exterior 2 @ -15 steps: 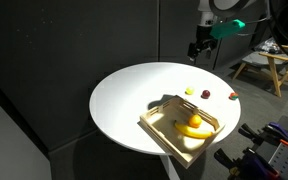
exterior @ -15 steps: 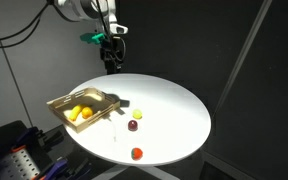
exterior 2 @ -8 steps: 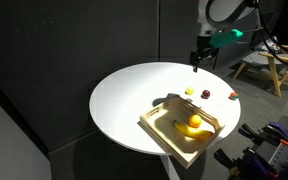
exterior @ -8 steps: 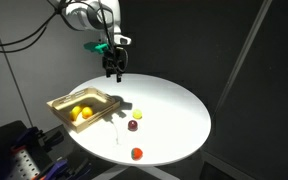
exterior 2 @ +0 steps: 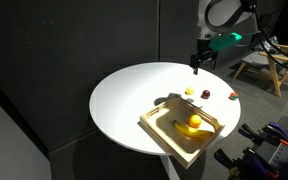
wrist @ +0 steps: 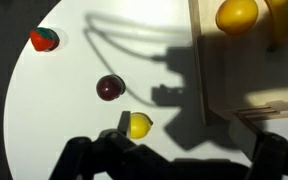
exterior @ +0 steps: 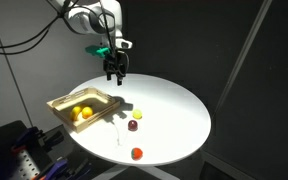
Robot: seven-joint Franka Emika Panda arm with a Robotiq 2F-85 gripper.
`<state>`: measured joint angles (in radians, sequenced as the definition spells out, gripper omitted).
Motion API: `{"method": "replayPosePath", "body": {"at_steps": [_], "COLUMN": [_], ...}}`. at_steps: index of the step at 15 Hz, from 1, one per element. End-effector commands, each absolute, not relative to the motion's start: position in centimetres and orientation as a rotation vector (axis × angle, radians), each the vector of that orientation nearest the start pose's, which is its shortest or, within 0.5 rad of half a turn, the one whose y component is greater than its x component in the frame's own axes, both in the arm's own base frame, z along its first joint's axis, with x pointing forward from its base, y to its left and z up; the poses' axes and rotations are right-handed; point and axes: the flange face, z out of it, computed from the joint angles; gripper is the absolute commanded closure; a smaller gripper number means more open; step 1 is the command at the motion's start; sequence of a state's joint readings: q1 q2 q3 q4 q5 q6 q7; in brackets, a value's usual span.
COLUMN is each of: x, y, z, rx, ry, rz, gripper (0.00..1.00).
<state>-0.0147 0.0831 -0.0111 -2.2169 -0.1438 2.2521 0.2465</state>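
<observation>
**Tool spread wide above the tabletop's rim**

The tool (exterior: 112, 72) hangs in the air with its fingers apart and nothing between them. In both exterior views it is over the rim of the round white tabletop (exterior: 174, 110), well above the surface.

In the wrist view, the nearest thing is a small yellow round fruit (wrist: 138, 125). It lies loose on the white surface just ahead of the dark fingers (wrist: 79, 160). A dark red round fruit (wrist: 110, 87) lies near it, and the two do not touch. A red-orange fruit (wrist: 44, 38) lies further out, well apart from both and close to the tabletop's edge.

To the other side of the yellow fruit stands a light wooden rectangular tray (wrist: 209, 80). Its wall is near the fruit with a strip of white between them. A large yellow fruit (wrist: 237, 14) lies inside the tray. In an exterior view the tray (exterior 2: 164, 130) sits at the tabletop's edge, and one corner seems to reach past it.

White surface shows around each of the three loose fruits. The widest stretch of it is on the side of the tabletop away from the tray.
</observation>
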Motion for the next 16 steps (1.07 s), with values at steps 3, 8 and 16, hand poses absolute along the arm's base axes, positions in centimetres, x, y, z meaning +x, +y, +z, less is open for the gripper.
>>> {"method": "replayPosePath", "body": {"at_steps": [3, 8, 16], "x": [53.3, 53.4, 53.8], "y": [-1.8, -2.1, -5.0], "z": [33.6, 33.7, 34.0], "rx": [-3.243, -3.232, -3.167], "ry": [0.290, 0.286, 0.333], "rz": [0.059, 0.054, 0.052], "gripper": [0.00, 0.00, 0.00]}}
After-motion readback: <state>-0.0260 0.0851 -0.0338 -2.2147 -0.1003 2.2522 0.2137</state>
